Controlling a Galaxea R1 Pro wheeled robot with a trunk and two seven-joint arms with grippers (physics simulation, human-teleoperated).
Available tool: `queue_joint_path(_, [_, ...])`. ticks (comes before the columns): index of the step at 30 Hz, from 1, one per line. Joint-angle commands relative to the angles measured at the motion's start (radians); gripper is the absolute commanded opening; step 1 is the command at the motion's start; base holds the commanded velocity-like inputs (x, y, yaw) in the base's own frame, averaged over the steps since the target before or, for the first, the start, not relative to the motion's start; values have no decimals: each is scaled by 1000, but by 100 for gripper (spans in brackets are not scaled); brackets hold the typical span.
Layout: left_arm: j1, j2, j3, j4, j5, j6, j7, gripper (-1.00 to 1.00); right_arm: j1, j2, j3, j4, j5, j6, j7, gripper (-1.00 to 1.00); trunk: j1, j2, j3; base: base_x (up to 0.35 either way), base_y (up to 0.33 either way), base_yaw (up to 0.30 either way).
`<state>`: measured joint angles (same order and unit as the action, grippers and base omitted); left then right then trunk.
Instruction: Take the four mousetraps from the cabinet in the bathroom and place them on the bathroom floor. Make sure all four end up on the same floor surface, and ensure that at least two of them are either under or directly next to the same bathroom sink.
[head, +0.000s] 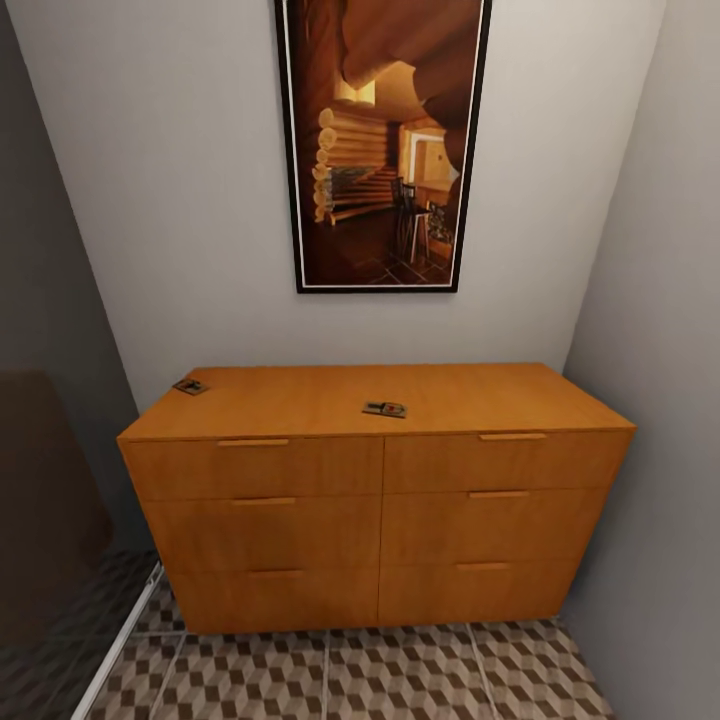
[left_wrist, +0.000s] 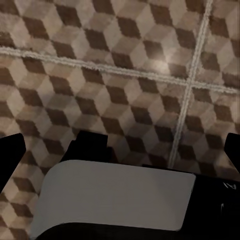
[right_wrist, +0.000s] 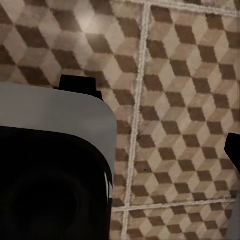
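The orange-brown cabinet (head: 380, 500) stands against the back wall in the head view, with all its drawer fronts closed. Two small dark mousetraps lie on its top: one (head: 190, 386) at the far left corner, another (head: 385, 409) near the middle of the front edge. The cube-patterned bathroom floor (head: 400, 680) runs in front of it. My left gripper (left_wrist: 120, 155) hangs open over the floor tiles (left_wrist: 125, 60), black fingertips (left_wrist: 11, 160) wide apart and holding nothing. My right gripper (right_wrist: 120, 150) is open over the tiles (right_wrist: 185, 100). The bathroom sink is out of view.
A tall framed picture (head: 383, 140) hangs above the cabinet. A grey wall (head: 660, 300) closes the right side. A dark panel (head: 50, 500) with a white floor strip (head: 120, 640) borders the left. Parts of my grey and black base (left_wrist: 115, 200) sit below both grippers.
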<state>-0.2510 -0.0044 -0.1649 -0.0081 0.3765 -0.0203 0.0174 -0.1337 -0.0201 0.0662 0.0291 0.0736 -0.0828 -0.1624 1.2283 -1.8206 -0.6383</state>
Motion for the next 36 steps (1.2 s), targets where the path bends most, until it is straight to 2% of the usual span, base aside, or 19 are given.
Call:
queue_joint_path(1, [-1, 0, -8, 0, 8, -2, 2, 100, -1, 0, 6, 3, 8, -3, -5, 100, -4, 7, 2, 0, 0, 0])
queue_joint_path(36, [-1, 1, -8, 0, 9, -2, -3, 100, -1, 0, 6, 3, 8, -3, -5, 100, -138, 252, 112, 0, 0, 0])
